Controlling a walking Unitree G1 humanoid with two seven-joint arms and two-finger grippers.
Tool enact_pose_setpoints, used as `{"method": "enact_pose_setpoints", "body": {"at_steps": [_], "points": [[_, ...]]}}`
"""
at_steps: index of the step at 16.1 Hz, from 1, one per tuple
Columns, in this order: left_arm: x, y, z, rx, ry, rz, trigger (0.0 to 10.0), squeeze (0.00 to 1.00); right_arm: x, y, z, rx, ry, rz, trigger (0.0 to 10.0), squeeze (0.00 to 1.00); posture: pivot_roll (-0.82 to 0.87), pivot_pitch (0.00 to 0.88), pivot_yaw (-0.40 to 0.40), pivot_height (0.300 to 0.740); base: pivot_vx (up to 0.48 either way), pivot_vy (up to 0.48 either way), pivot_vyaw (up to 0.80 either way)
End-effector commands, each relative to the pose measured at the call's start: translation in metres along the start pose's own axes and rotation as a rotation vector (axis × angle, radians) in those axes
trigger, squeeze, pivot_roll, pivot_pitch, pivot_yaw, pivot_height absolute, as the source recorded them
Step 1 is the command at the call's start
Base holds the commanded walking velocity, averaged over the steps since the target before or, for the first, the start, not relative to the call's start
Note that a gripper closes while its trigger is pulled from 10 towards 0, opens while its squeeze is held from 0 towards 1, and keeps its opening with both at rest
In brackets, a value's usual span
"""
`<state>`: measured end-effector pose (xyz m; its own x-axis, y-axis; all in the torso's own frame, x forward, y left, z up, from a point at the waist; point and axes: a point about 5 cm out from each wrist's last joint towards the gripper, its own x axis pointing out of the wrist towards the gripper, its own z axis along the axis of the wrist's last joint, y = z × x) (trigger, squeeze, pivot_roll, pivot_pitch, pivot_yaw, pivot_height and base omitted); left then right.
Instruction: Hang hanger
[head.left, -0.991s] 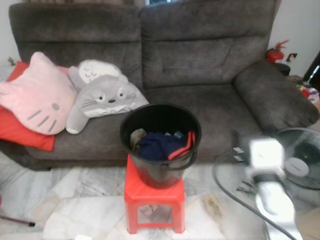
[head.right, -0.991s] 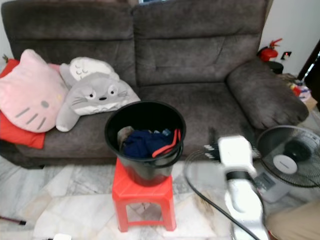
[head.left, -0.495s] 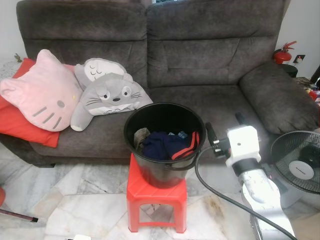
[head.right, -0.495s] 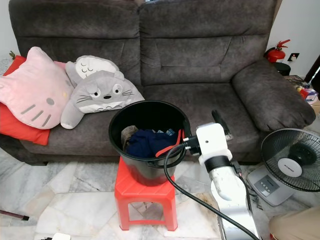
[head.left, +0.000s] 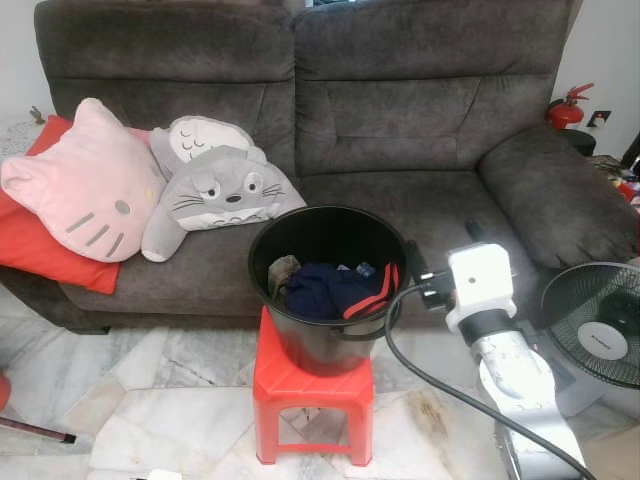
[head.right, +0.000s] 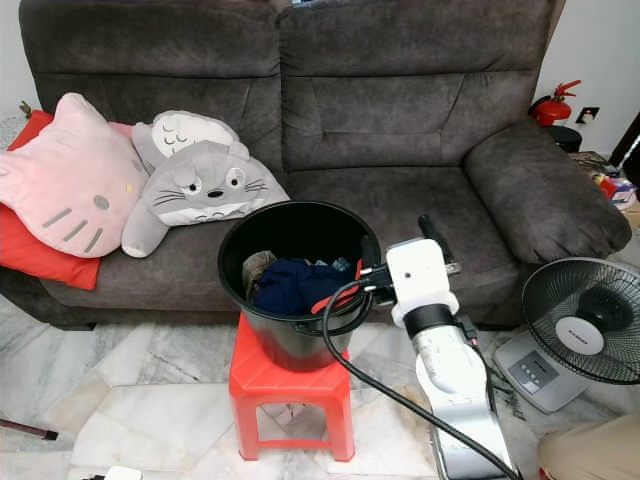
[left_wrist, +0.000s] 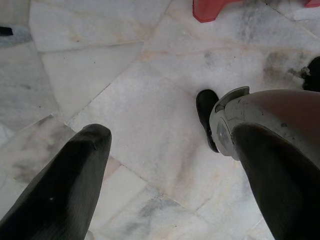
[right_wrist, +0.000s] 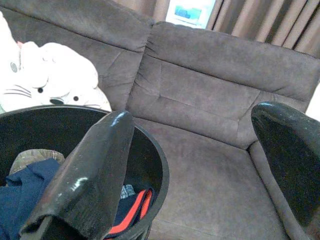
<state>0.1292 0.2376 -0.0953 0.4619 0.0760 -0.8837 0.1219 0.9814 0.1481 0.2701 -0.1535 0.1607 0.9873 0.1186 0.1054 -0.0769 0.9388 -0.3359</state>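
Nearer now, right gripper (head.right: 402, 255) reaches bucket (head.right: 292, 352) rim — fingers (right_wrist: 92, 170) spread, grasping nothing.

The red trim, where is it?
The red trim lies inside the black bucket on the red stool, on blue clothes, near the right gripper.

Floor (head.left: 150, 400): pale marble tiles.
Stool (head.left: 312, 392): red, on floor at 6 o'clock, bearing black bucket (head.left: 325, 335).
Fan (head.left: 598, 330): on floor at 3 o'clock.

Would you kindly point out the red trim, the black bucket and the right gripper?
red trim (head.left: 368, 298), left eye view, its stripes.
black bucket (head.left: 318, 345), left eye view, outer wall.
right gripper (right_wrist: 200, 165), right wrist view, between fingertips.
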Motion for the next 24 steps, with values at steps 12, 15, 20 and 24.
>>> {"method": "enact_pose_setpoints", "body": {"at_steps": [12, 15, 20, 24], "points": [[-0.0008, 0.0028, -0.0028, -0.021, 0.010, 0.006, 10.0, 0.00, 0.0053, -0.0040, 0.0067, -0.023, 0.000, -0.001, 10.0, 0.00, -0.01, 0.000, 0.005, 0.732, 0.021, 0.000, 0.00], [-0.0008, 0.0029, -0.0024, -0.022, 0.009, 0.005, 10.0, 0.00, 0.0057, -0.0040, 0.0069, -0.024, 0.002, 0.000, 10.0, 0.00, -0.01, 0.000, 0.006, 0.732, 0.256, 0.000, 0.00], [-0.0006, 0.0029, -0.0019, -0.023, 0.008, 0.003, 10.0, 0.00, 0.0072, -0.0035, 0.0088, -0.047, -0.005, -0.001, 10.0, 0.00, -0.01, 0.000, 0.007, 0.732, 0.265, 0.000, 0.32], [-0.0006, 0.0028, -0.0017, -0.024, 0.007, 0.003, 10.0, 0.00, 0.0069, -0.0007, 0.0089, -0.032, -0.005, 0.016, 10.0, 0.00, -0.01, 0.000, 0.007, 0.732, 0.267, 0.000, 0.00]]}}
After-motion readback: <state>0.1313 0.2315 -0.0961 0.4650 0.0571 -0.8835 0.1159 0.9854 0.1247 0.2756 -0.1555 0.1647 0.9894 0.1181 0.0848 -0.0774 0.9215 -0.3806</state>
